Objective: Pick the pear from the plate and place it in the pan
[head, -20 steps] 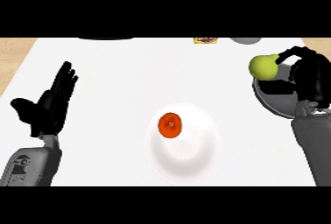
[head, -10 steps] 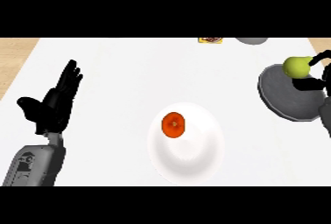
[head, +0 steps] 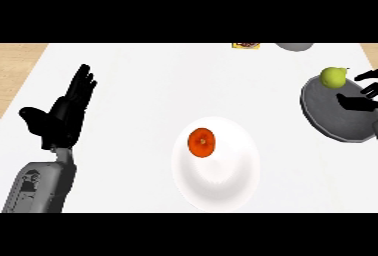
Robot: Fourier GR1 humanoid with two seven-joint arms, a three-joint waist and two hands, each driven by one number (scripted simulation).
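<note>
White counter (head: 148,80) – wood floor (head: 18,60) beyond its left edge. Pear (head: 334,76) in the pan (head: 332,120) at the right edge; right hand (head: 363,97) spread, left hand (head: 63,115) open.

White counter (head: 148,75), wooden floor (head: 18,60)

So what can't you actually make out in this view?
- Right hand: mostly cut off by the right edge over the pan; whether it touches the pear is unclear.
- Small yellow item and grey object: cropped at the top, unidentifiable.
- Orange thing on the plate: too blurred to name.
</note>
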